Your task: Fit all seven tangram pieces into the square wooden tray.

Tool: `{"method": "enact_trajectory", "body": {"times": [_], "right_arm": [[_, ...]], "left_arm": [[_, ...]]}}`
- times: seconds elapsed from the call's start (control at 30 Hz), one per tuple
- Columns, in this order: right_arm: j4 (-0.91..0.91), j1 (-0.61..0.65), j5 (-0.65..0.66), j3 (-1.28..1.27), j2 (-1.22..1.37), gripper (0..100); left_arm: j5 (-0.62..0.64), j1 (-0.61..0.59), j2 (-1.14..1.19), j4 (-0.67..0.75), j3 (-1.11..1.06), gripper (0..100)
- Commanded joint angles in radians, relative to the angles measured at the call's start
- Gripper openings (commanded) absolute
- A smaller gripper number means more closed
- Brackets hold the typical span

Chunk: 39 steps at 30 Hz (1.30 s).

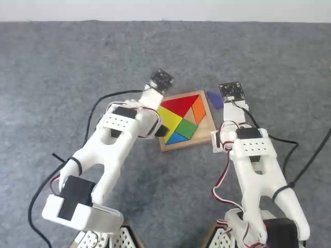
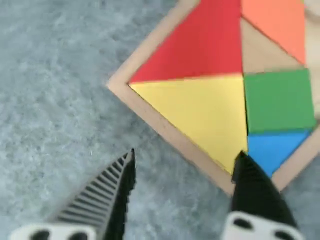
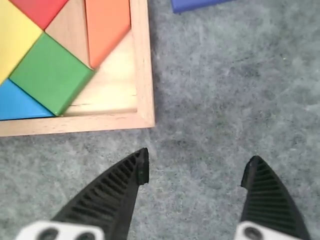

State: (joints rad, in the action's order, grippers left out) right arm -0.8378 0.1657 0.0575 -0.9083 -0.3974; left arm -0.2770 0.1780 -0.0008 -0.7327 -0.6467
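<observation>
Two arms reach in from the near edge of the grey table. The left gripper hangs low at the tray's left side. Its fingers are wide apart and hold nothing; one tip is over the table and the other is over the tray's rim beside the blue piece. The right gripper hovers over bare table just off the tray's near right corner, its fingers also spread wide and empty.

Between the two grippers the tray lies flat, turned at an angle. Six pieces lie inside it:
- The blue piece is nearest, at the near edge.
- The green piece is a square touching the blue piece on its far right.
- The yellow piece is a triangle along the left side.
- The red piece is a triangle beyond the yellow.
- The orange piece is by the far right corner.
- The wood-coloured piece is a triangle between orange, green and red.

Bare wood shows in the near right corner. Farthest off, a violet piece lies on the table just outside the tray's far right corner.
</observation>
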Motion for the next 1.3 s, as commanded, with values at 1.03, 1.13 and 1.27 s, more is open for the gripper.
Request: {"method": "enact_trajectory", "body": {"times": [1.03,1.13,1.27], "right_arm": [[-0.455,-0.007,0.733,1.531,1.112,30.7],[-0.456,-0.010,0.813,1.536,1.159,30.7],[-0.449,-0.039,0.881,1.537,1.208,30.6]], "left_arm": [[0.453,-0.192,0.041,-0.028,0.154,29],[0.453,-0.189,0.041,-0.028,0.154,29],[0.453,-0.193,0.041,-0.025,0.154,29]]}}
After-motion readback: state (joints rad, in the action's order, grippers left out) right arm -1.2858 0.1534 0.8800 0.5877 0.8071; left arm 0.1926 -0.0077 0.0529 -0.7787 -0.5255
